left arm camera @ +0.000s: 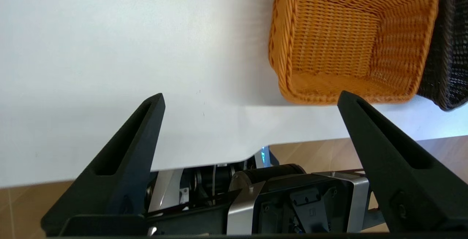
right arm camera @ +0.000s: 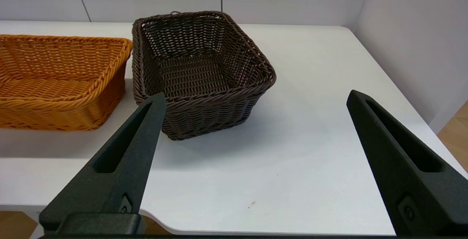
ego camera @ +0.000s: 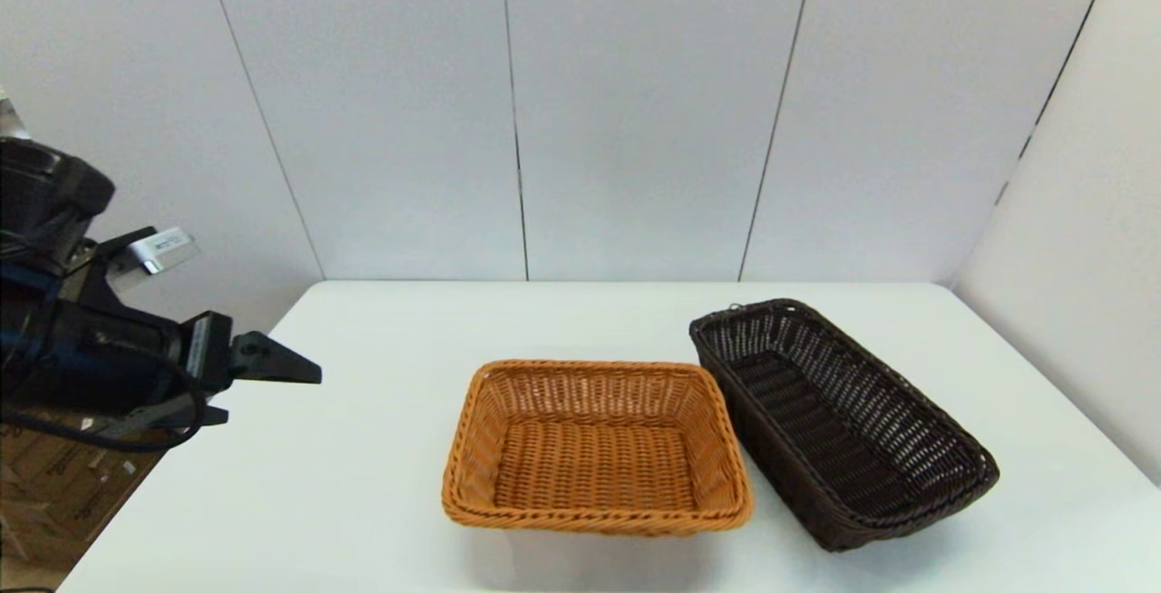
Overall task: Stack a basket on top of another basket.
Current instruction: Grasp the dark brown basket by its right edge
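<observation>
Stacking has not begun: both baskets sit empty on the white table [ego camera: 363,484], and neither is held. Starting at the left, the left gripper [ego camera: 272,375] hangs beyond the table's left edge, at about nine o'clock from the baskets and well apart from them, pointing in over the table; its wrist view shows the two black fingers [left arm camera: 124,158] spread wide with nothing between them. The orange-tan wicker basket [ego camera: 596,448] sits near the table's middle, upright. Just beside it, at three o'clock, stands the dark brown wicker basket [ego camera: 839,421], turned at an angle so its long side runs toward five o'clock; whether the two rims touch I cannot tell. The right gripper [right arm camera: 252,151] is outside the head view; its own camera shows it low off the near table edge, fingers apart and empty. The next move probably calls for that gripper to reach the dark basket's near rim, close on it, lift, and square it over the orange one.
</observation>
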You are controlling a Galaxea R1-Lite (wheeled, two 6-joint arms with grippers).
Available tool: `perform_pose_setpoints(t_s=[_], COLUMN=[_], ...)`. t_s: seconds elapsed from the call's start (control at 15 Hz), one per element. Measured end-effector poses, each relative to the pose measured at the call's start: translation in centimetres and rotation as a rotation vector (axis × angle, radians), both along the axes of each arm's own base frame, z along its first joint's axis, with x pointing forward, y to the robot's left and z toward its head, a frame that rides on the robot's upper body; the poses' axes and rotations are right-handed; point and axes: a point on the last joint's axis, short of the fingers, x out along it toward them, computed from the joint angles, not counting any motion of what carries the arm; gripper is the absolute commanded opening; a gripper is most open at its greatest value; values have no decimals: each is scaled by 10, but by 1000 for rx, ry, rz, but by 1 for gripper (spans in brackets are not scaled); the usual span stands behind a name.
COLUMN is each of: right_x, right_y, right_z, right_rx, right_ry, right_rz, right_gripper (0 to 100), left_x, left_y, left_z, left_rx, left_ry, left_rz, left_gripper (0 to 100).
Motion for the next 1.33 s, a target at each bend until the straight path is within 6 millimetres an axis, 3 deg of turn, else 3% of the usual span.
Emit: perform_pose_setpoints(t_s=[0.27, 0.6, 1.07, 1.33], right_x=[0, 0, 0, 0], right_y=[0, 0, 0, 0], right_z=[0, 0, 0, 0], right_rx=[0, 0, 0, 0], right_ry=[0, 0, 0, 0], right_rz=[0, 0, 0, 0], right_gripper=[100, 100, 100, 100], left_x=[-55, -118, -185, -212], left_y=[3, 5, 6, 7], left_z=[6, -5, -25, -47], left_rx=[-2, -7, -6, 49], left_ry=[-88, -177, -323, -434], left_rz=[10, 10, 6, -3], left_gripper=[100, 100, 100, 100])
